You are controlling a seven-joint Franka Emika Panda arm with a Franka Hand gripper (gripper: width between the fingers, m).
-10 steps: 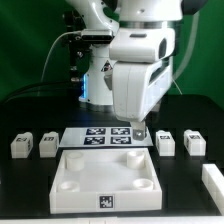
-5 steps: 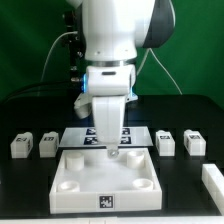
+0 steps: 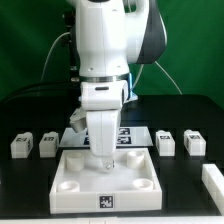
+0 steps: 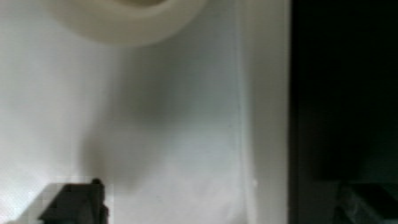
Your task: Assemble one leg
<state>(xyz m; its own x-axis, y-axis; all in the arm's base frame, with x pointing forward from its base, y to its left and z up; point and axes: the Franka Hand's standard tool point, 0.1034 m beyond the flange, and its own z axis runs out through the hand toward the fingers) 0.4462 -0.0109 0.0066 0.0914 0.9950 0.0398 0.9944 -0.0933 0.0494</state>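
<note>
My gripper [image 3: 108, 166] hangs low over the back middle of the large white tray [image 3: 78, 197], close to its floor. In the wrist view one dark fingertip [image 4: 71, 204] shows against the tray's white floor, with a round socket [image 4: 134, 18] beyond it. The gap beside that finger is wide and has the tray's back wall in it. Small white legs with tags lie on the black table. Two are at the exterior view's left [image 3: 22, 145] [image 3: 47, 144]. Two are at its right [image 3: 166, 142] [image 3: 194, 142]. The gripper touches none of them.
Another white block [image 3: 213, 181] lies at the exterior view's right edge. The marker board [image 3: 136, 138] lies behind the tray, partly hidden by the arm. The robot base and cables stand at the back.
The arm has swung from the marker board at the exterior view's right toward its left and come down over the tray's back middle. No leg has moved.
</note>
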